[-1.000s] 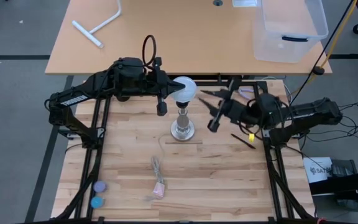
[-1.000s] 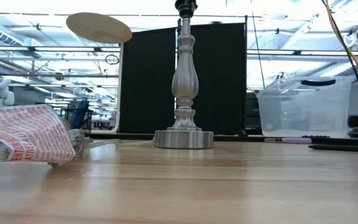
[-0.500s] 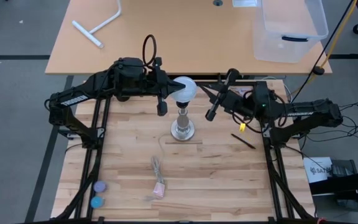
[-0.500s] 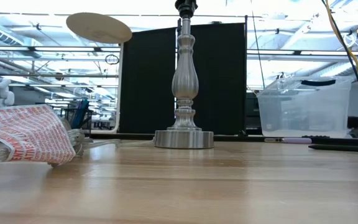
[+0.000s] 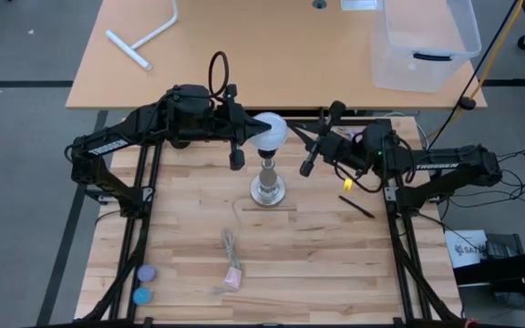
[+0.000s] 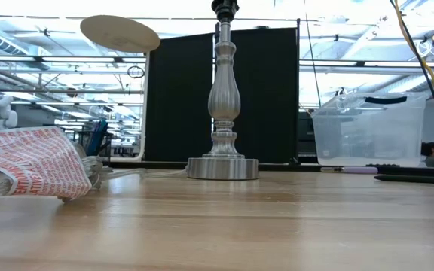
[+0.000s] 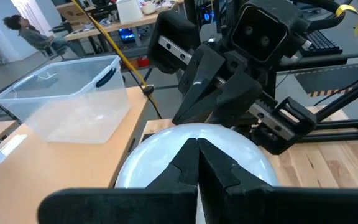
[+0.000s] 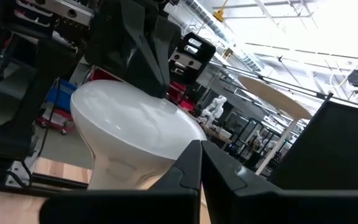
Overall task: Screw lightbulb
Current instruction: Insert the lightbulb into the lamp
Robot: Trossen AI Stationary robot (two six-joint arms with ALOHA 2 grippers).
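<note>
Right gripper (image 5: 310, 146) was moved closer to the bulb (image 5: 270, 130), jaws closed, empty. Left gripper (image 5: 238, 137) was closed beside the bulb atop the post (image 5: 268, 182).

Left gripper (image 5: 241, 137) fingers pressed together, right gripper (image 5: 310, 146) fingers pressed together, arms reaching inward, facing

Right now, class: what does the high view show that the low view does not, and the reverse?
Only the high view shows the lightbulb above the lamp post, with the left gripper beside it and the right gripper just to its other side.
Only the low view shows the lettering on the red-printed wrapper.
Both show the lamp post and the clear bin.
</note>
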